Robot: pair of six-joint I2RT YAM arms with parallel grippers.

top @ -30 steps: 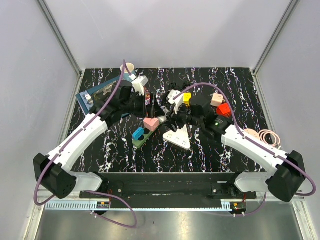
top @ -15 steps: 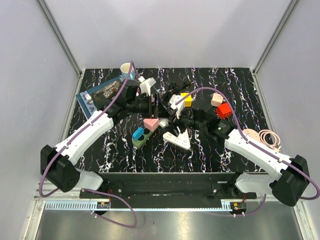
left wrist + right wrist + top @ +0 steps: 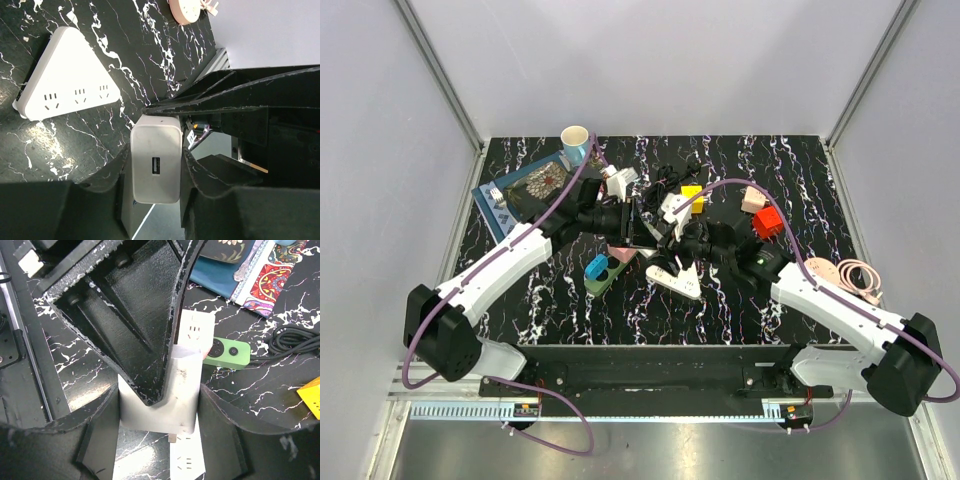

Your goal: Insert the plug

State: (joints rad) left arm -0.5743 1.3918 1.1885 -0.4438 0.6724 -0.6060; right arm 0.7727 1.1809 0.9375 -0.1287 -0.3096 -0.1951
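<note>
- Above the middle of the black marbled table (image 3: 790, 170), the two grippers meet tip to tip, both on one white plug (image 3: 155, 165)
- Left gripper (image 3: 156, 155) is clamped on the plug: its two fingers (image 3: 107, 175) press the long sides, and the face with the small slot looks into the left wrist camera
- Right gripper (image 3: 160, 390) grasps the same plug from the opposite end, with a finger (image 3: 97, 430) against each side; in the right wrist view the left gripper's black pointed fingers reach in from above and overlap the plug's upper part
- Held between both grippers, the plug hangs over a white triangular power strip (image 3: 70, 80), which lies flat with its sockets facing up; in the right wrist view the strip shows past the plug's lower end
- Whether the plug's pins touch the strip cannot be told
- Green strip (image 3: 227, 352) lies on the table just beside the white one
- Black cable (image 3: 295, 340) curls near the green strip
- Farther off on the table stand a paper cup (image 3: 574, 137), a yellow block (image 3: 692, 192) and a red block (image 3: 767, 222)
</note>
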